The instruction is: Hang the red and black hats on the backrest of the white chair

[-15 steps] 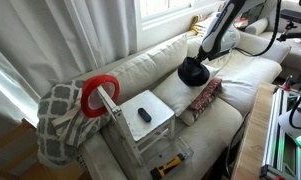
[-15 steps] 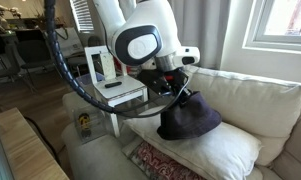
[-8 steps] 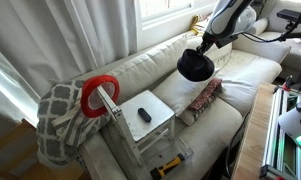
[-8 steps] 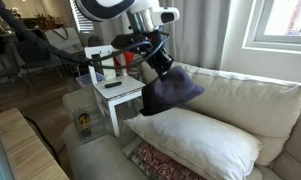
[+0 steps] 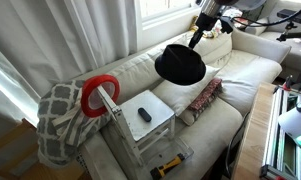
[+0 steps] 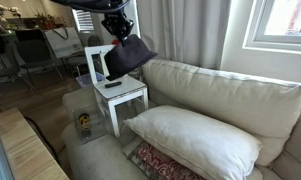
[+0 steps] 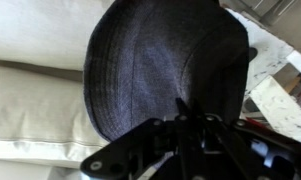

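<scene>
Fingers (image 7: 190, 128) clamp blk hat (image 7: 160, 65); red hat (image 5: 88, 98) ext-view only.

The black hat (image 5: 180, 66) hangs in the air near the white chair (image 5: 156, 128); the red hat (image 5: 98, 95) sits on its backrest.

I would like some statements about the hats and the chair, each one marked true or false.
1. The gripper holds the black hat in the air. True.
2. The red hat lies on the floor. False: it hangs on the chair backrest.
3. A dark object lies on the chair seat. True.
4. The black hat touches the chair. False: it is apart from it, above the sofa.
</scene>
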Controlling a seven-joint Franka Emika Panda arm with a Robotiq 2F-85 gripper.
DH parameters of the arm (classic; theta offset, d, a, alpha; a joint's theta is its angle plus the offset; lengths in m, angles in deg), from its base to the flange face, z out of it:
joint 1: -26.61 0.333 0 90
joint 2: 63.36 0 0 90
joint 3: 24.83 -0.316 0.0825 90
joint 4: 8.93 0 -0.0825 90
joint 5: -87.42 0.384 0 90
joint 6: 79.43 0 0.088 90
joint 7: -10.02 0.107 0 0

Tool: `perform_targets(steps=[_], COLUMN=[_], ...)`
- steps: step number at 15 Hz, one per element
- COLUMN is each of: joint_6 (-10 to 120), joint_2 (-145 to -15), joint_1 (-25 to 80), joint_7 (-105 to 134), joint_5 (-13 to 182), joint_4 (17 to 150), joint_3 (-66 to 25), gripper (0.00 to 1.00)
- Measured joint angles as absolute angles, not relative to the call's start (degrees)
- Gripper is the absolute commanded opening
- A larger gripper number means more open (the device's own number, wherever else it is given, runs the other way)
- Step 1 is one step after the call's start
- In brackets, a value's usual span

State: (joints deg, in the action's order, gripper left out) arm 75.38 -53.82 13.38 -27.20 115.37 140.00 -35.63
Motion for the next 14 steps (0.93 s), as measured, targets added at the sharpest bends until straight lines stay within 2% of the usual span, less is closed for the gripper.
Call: perform_targets(steps=[1,2,4,7,8,10,14], joint_6=[73.24,71.21,68.13,67.31,67.31,67.32,67.53], joint_2=[-52.11,-50.65,-48.65,-47.97,-47.97,-47.99,-48.10], joint_1=[17.49,20.99,25.95,27.55,27.55,28.39,36.99], joint_7=[-29.73,-31.94,-35.33,-36.58,-36.76,-37.53,-45.33], joint_5=[116.58,117.37,118.34,118.46,118.46,118.96,128.94], joint_4=[140.00,139.99,139.99,140.02,140.06,139.98,138.50], joint_3=[-32.89,-30.53,-27.18,-25.89,-25.77,-25.11,-23.60], gripper=[0.02,0.06,0.06,0.06,0.02,0.02,0.02])
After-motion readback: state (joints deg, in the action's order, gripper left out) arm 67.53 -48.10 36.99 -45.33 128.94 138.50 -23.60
